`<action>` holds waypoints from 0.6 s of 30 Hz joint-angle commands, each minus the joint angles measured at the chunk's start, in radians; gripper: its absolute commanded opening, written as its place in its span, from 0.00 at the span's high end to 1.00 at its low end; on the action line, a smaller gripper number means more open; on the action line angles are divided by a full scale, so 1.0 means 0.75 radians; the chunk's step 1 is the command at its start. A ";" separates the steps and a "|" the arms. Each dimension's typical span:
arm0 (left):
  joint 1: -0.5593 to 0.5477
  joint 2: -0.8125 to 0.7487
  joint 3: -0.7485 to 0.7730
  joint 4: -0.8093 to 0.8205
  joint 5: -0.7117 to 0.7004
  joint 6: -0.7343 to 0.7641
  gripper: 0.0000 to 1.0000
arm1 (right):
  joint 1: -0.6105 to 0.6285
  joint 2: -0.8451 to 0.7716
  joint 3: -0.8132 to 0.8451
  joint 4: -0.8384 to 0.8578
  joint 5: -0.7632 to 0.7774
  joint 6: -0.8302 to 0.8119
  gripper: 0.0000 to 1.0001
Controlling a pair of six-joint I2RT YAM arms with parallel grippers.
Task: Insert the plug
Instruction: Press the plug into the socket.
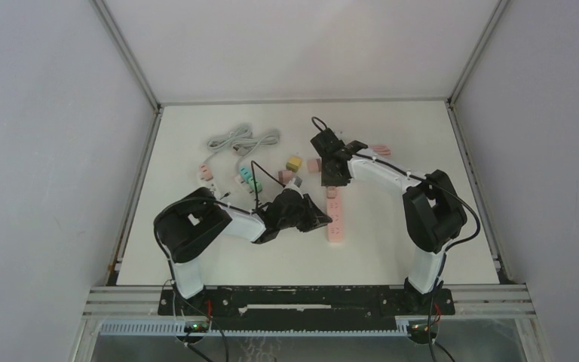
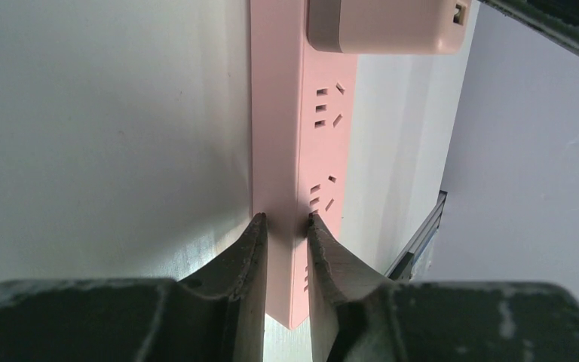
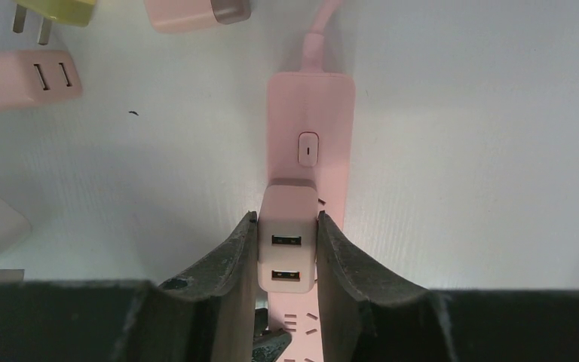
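Observation:
A pink power strip (image 1: 335,219) lies on the white table, cord end away from me. My left gripper (image 2: 286,219) is shut on the strip's near end, one finger on its top face, the other under its left edge; it also shows in the top view (image 1: 318,219). My right gripper (image 3: 287,219) is shut on a pink plug (image 3: 287,253) with two USB ports. It holds the plug against the strip's face (image 3: 310,105), just below the switch button (image 3: 308,148). The plug's prongs are hidden. The plug also shows in the left wrist view (image 2: 388,26), over the strip (image 2: 320,136).
Loose plugs lie left of the strip's far end: a yellow one (image 1: 294,163), pink ones (image 1: 314,164) and green ones (image 1: 249,179). Grey cables (image 1: 241,139) lie further back left. A coiled pink cord (image 1: 379,149) lies behind my right arm. Walls enclose the table.

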 commanded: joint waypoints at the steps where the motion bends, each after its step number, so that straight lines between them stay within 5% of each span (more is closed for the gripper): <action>1: -0.072 0.041 -0.026 -0.210 0.003 0.050 0.80 | 0.002 0.049 -0.096 -0.024 0.018 -0.030 1.00; 13: -0.123 -0.075 -0.033 -0.290 -0.079 0.084 0.79 | 0.028 -0.014 -0.161 -0.042 -0.004 -0.007 1.00; 18: -0.126 -0.149 -0.043 -0.345 -0.130 0.101 0.67 | 0.018 -0.079 -0.159 0.002 -0.008 -0.017 0.81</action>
